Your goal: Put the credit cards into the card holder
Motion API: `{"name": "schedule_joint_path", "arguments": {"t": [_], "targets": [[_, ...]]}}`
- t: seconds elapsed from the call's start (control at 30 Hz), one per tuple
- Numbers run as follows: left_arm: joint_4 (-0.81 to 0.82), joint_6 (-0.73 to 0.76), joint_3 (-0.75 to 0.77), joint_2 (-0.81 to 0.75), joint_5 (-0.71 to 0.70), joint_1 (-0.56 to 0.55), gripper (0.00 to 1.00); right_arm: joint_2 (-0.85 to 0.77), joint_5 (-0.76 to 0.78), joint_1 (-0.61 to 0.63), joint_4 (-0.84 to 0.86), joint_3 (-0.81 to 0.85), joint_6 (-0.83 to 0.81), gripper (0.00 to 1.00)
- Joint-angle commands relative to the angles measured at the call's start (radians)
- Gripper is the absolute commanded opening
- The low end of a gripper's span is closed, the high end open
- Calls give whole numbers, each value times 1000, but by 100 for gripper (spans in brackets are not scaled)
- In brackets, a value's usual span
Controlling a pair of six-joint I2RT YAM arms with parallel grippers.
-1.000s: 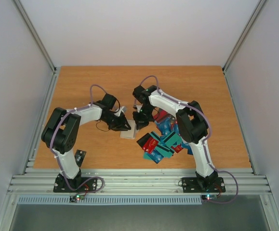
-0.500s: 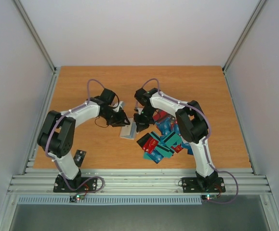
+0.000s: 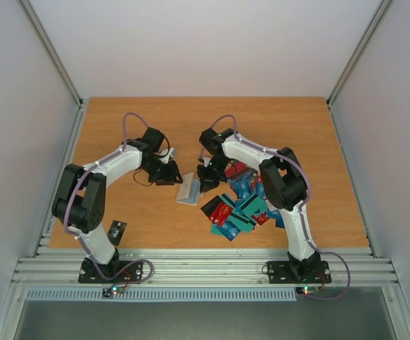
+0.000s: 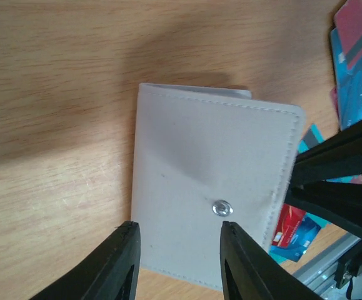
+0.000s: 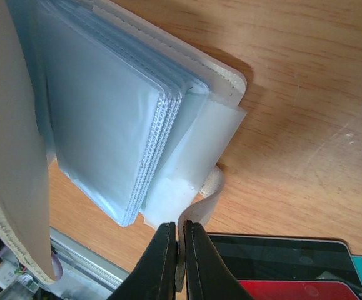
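Observation:
The cream card holder (image 3: 188, 191) lies partly open on the wooden table between both grippers. In the left wrist view its outer cover (image 4: 212, 169) with a metal snap (image 4: 221, 207) faces me. My left gripper (image 4: 177, 253) is open, its fingers hovering over the cover's near edge; it also shows in the top view (image 3: 171, 174). My right gripper (image 5: 177, 262) is shut on the holder's beige flap (image 5: 212, 184), beside the clear sleeves (image 5: 99, 125); it also shows in the top view (image 3: 205, 184). The credit cards (image 3: 236, 207) lie in a heap to the right of the holder.
A black card (image 5: 281, 253) and a red one (image 5: 293, 290) lie right beside my right fingers. A small black object (image 3: 117, 229) sits near the front left table edge. Aluminium rails (image 3: 205, 265) run along the front, with grey walls on three sides.
My left gripper has drawn back up and to the left, off the card holder. The right gripper has stayed at the holder's right edge.

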Motion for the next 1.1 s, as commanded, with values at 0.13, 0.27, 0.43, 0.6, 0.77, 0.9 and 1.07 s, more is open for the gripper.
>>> {"name": "schedule_joint_path", "arguments": {"t": [0.13,0.27,0.43,0.6,0.77,0.9,1.07], "targets": [[-9,33,31,117,15,-15,37,-38,-29,-8,-2,3,9,1],[-29,42,62,158,5,-35,38,-37,-35,-13,-9,15,7,1],[-44,41,90,190,-19,-54,37,-23,-46,-13,-24,42,6,1],[-46,36,101,202,-22,-64,37,4,-80,-14,-22,62,24,2],[-40,30,94,214,-25,-71,35,46,-117,-13,-18,106,42,4],[-28,19,90,214,-15,-73,34,76,-134,-14,-18,120,82,8],[-16,11,85,217,-1,-73,33,101,-142,-14,-13,120,88,12]]}}
